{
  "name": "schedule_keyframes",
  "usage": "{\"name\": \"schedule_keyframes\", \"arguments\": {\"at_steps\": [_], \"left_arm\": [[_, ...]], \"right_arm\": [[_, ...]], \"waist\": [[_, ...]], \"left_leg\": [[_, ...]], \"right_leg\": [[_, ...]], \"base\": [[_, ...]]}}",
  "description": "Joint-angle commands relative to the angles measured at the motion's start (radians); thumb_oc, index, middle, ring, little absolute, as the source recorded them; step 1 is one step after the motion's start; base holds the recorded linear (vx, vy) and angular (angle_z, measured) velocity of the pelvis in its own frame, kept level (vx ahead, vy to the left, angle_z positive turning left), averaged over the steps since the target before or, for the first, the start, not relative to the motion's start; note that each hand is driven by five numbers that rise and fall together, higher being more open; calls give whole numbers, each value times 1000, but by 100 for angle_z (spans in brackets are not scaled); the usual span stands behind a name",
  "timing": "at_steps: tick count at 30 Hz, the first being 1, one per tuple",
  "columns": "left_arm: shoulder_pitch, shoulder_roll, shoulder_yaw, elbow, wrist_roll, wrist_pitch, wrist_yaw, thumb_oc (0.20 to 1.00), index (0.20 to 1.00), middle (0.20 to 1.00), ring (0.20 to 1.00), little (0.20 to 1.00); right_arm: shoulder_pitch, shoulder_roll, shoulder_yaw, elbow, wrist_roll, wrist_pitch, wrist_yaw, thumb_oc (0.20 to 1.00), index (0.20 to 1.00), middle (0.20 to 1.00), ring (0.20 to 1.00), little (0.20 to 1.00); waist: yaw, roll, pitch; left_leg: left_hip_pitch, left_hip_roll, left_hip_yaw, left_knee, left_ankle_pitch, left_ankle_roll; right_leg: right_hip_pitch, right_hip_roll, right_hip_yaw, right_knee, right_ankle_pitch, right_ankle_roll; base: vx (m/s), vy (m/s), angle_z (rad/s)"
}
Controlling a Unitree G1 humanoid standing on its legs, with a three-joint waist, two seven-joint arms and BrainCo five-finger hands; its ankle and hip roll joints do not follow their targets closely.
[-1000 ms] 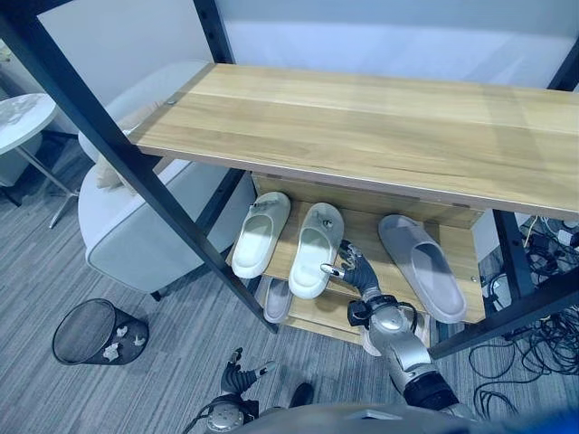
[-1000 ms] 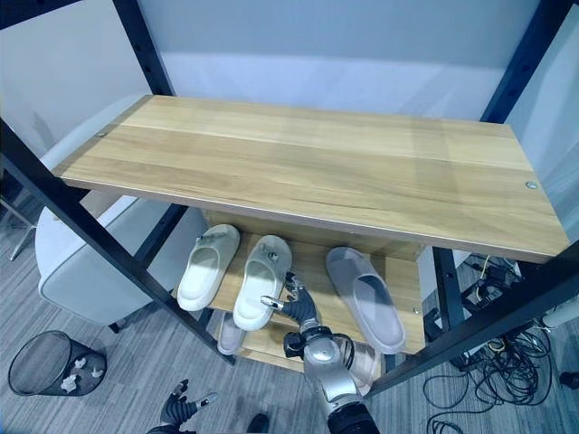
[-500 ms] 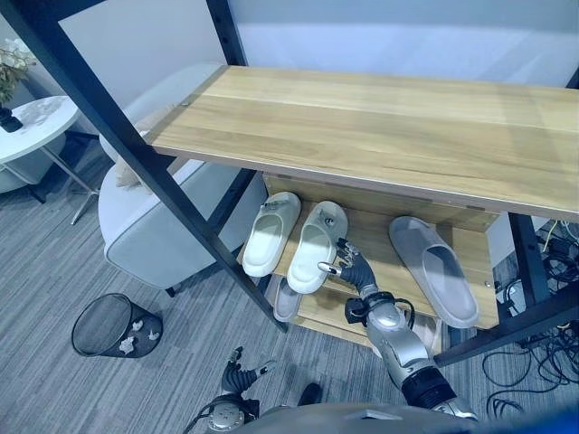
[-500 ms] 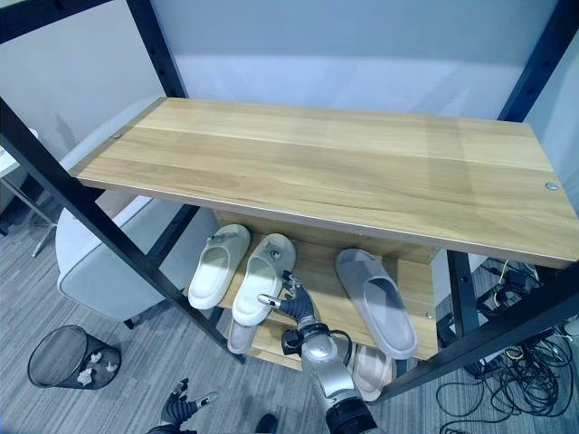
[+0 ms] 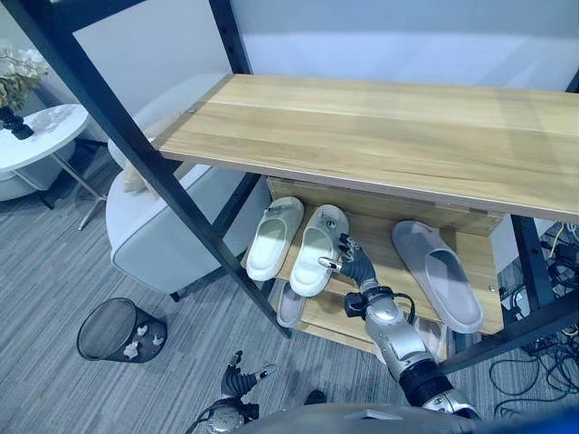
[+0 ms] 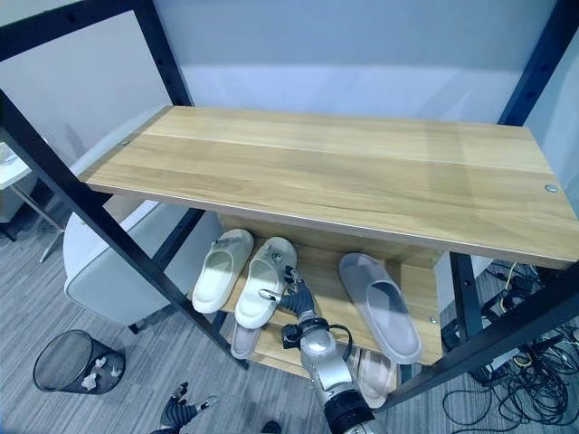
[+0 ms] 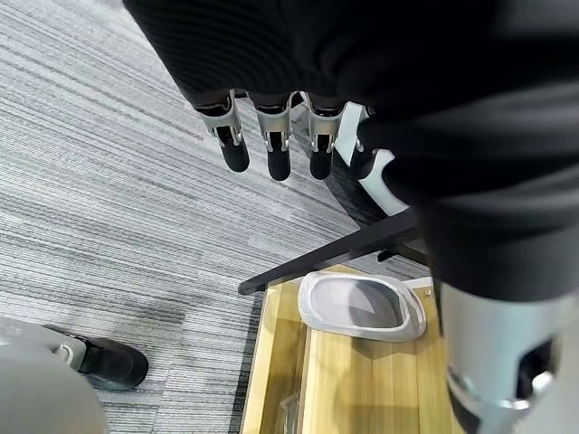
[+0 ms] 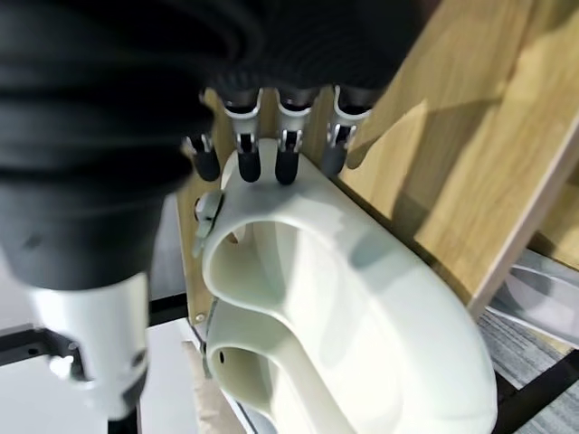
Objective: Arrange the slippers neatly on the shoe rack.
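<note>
Two white slippers (image 5: 274, 238) (image 5: 317, 249) lie side by side on the left of the rack's middle shelf (image 5: 380, 258). A grey slipper (image 5: 439, 274) lies at an angle on the right of that shelf. My right hand (image 5: 355, 265) is open just right of the second white slipper, and its thumb reaches towards it. In the right wrist view its straight fingers (image 8: 262, 158) hover at that white slipper's (image 8: 344, 298) strap. Two more grey slippers (image 5: 289, 306) (image 5: 432, 334) sit on the bottom shelf. My left hand (image 5: 237, 380) hangs open low over the carpet, fingers (image 7: 271, 149) relaxed.
The wide wooden top shelf (image 5: 380, 136) overhangs the slippers. A black slanted rack post (image 5: 172, 199) crosses in front on the left. A grey armchair (image 5: 158, 235), a wire waste bin (image 5: 118, 327) and a round white table (image 5: 36, 136) stand to the left. Cables (image 5: 552, 262) lie at the right.
The camera has shifted, so the whole scene sits differently. My right hand stays open beside the second white slipper; that slipper has moved closer to the first.
</note>
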Motion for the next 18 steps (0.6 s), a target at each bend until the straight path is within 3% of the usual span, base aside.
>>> {"name": "schedule_keyframes", "arguments": {"at_steps": [1, 13, 18], "left_arm": [[81, 17, -61, 99, 58, -4, 2, 1000, 1000, 1000, 1000, 1000], [77, 20, -62, 107, 60, -7, 6, 1000, 1000, 1000, 1000, 1000], [81, 13, -65, 108, 60, -12, 9, 1000, 1000, 1000, 1000, 1000]], "right_arm": [[-48, 97, -10, 37, 6, -49, 12, 1000, 1000, 1000, 1000, 1000], [-67, 100, -18, 55, 16, -58, 4, 1000, 1000, 1000, 1000, 1000], [-39, 81, -19, -3, 2, -94, -13, 1000, 1000, 1000, 1000, 1000]], "waist": [[41, -9, -7], [50, -8, -7], [42, -7, -8]], "left_leg": [[-17, 30, 73, 6, 43, 38], [-41, 21, 61, 6, 53, 39], [-30, 22, 67, 6, 48, 39]], "right_leg": [[-26, -112, -15, 5, 81, 103], [-39, -120, -29, 5, 83, 108], [-30, -122, -22, 5, 82, 106]], "base": [[8, 2, 9], [1, 1, 2], [0, 0, 0]]}}
